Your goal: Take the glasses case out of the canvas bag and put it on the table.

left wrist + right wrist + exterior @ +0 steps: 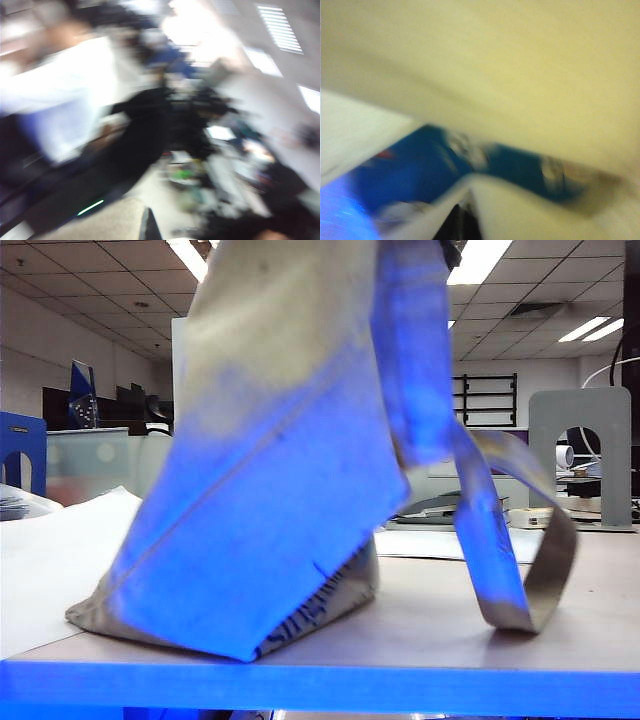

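Floppy cream canvas bag [290,440] hung lifted, its base resting near the pale table's [430,630] blue front edge. Glasses case visible inside; removal outstanding. Both grippers shut, neither clearly visible; wrist views blurred.

Cream canvas bag [270,480] hoisted upright, base on the beige table [420,625], strap looping right.

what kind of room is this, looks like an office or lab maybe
Most likely an open-plan office or lab. A tiled drop ceiling with fluorescent light panels runs overhead, a dark shelving rack stands against the far wall, and the canvas bag sits on a desk-like table.
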{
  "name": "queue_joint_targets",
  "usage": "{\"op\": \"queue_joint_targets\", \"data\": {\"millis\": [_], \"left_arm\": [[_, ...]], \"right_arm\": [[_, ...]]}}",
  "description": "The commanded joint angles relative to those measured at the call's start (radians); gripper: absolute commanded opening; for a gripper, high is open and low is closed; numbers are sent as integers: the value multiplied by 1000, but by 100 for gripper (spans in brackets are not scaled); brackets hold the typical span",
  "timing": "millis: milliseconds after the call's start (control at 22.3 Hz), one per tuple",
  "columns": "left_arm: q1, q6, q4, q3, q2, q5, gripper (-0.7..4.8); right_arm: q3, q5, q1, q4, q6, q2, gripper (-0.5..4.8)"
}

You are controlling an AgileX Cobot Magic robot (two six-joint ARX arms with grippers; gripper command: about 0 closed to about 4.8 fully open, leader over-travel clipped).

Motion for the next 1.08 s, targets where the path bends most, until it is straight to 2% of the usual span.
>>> {"op": "queue_joint_targets", "data": {"millis": [45, 135, 180, 225, 314, 359, 449, 494, 584, 629, 719, 808, 898, 988, 1078], "left_arm": [[1, 405, -410, -2, 4, -144, -1], [0, 389, -389, -25, 5, -171, -1], [-1, 376, -383, -34, 5, -187, -1], [-1, 378, -384, -35, 5, -188, -1], [-14, 388, -384, -45, 6, -235, -1], [-26, 399, -385, -63, 6, -241, -1], [-69, 407, -375, -132, 6, -285, -1], [-92, 406, -349, -182, 6, -300, -1], [-115, 394, -280, -223, 7, -317, -1], [-114, 356, -193, -222, 6, -348, -1], [-80, 272, -46, -221, 6, -343, -2], [-41, 267, -25, -221, 11, -346, -2], [-40, 267, -6, -221, 11, -348, -2], [-42, 227, 57, -221, 11, -340, -2], [-49, 226, 50, -221, 11, -336, -2]], "right_arm": [[-24, 25, -78, 61, -7, -5, -5], [-6, 26, -167, 128, -7, -7, -5], [42, 25, -252, 130, -23, -7, -5], [79, 26, -293, 118, -29, -7, -5], [174, -11, -368, 14, -24, -10, -5], [165, -31, -366, -31, -25, -11, -5], [81, -75, -326, -42, -22, -14, -5], [-15, -99, -308, -19, -18, -14, -5], [-140, -142, -282, 55, 18, -15, -5], [-197, -161, -272, 63, 20, -22, -5], [-234, -165, -245, 63, 15, -69, -5], [-237, -160, -186, 64, 7, -143, -5], [-237, -160, -121, 64, 7, -170, -5], [-237, -156, -34, 70, 9, -153, -5], [-237, -149, 39, 80, 28, -139, -5]]}}
